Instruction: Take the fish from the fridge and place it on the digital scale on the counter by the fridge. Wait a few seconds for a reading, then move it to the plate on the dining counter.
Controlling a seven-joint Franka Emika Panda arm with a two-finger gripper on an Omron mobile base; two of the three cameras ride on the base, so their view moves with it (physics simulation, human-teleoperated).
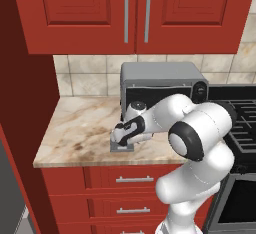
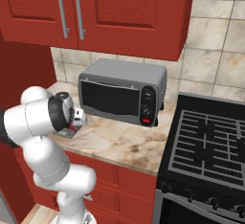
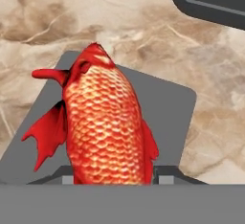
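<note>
Fish [image 3: 105, 127], red-orange and scaled, held over the digital scale [image 3: 167, 117], close above the grey pad; contact with it impossible to judge. Gripper [image 1: 121, 140] low over the counter [image 1: 75, 123], closed on the fish, fingertips [image 3: 165, 176] pressed against its sides. Scale at the near edge of the marbled top, just in front of the toaster oven [image 2: 122, 91]. Stove [image 2: 210, 137] to the right.
</note>
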